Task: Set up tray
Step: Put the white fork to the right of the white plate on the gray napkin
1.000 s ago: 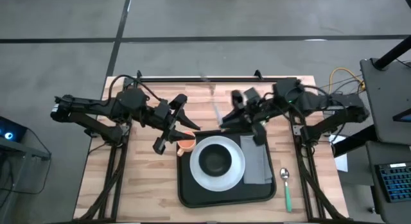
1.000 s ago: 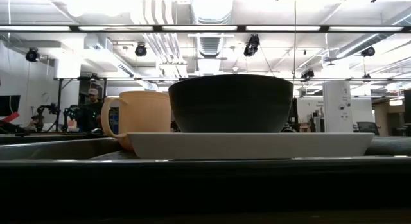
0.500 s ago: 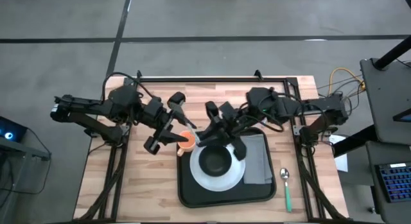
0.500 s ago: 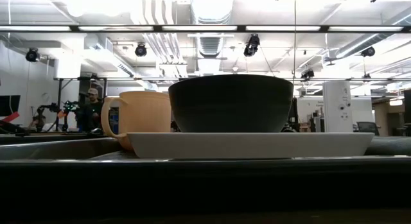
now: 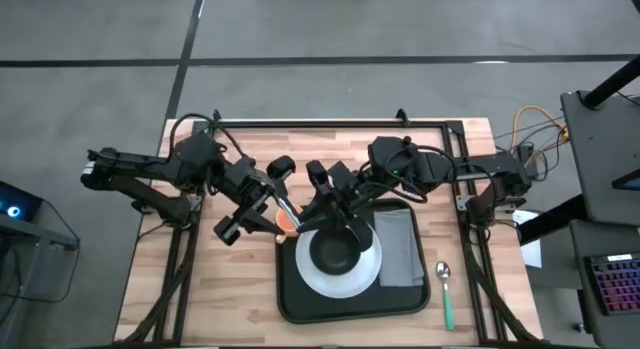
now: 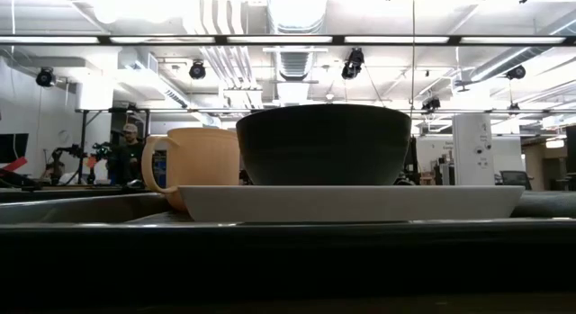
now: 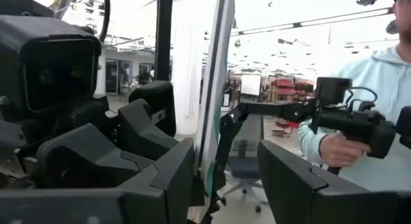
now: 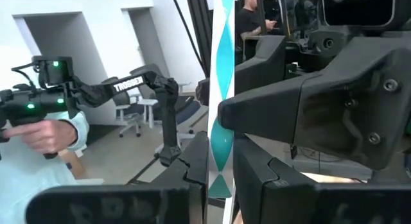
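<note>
The black tray [image 5: 290, 294] holds a white plate [image 5: 372, 274] with a black bowl [image 5: 335, 251], a peach cup [image 5: 287, 221] at its far left corner, and a grey folded cloth [image 5: 400, 249]. A white straw with teal stripes [image 8: 221, 89] stands upright over the cup, and the low view shows none of it in the cup [image 6: 193, 165]. My right gripper [image 5: 305, 204] is shut on the straw. My left gripper [image 5: 268, 197] faces it from the left, open, with the straw [image 7: 215, 89] between its fingers, close to one of them. My right gripper pinches the straw between its two fingers [image 8: 192, 176], at a stretch of the shaft [image 8: 222, 144] with straw showing above and below. The fingers lie across it, coming level from the table's right. The straw is upright. My left gripper: I cannot tell whether it touches the straw.
A spoon with a green handle [image 5: 446, 294] lies on the wood to the right of the tray. A black rail [image 5: 320, 122] runs along the table's far edge. A person holding a hand-held device [image 7: 359, 121] shows in the room behind, also in the right wrist view [image 8: 38, 118].
My right gripper has carried the straw toward the table's left, from beyond the middle of the tray's far edge to over the cup, close to my left gripper. My left gripper has shifted slightly. The cup, plate and bowl have stayed where they were.
</note>
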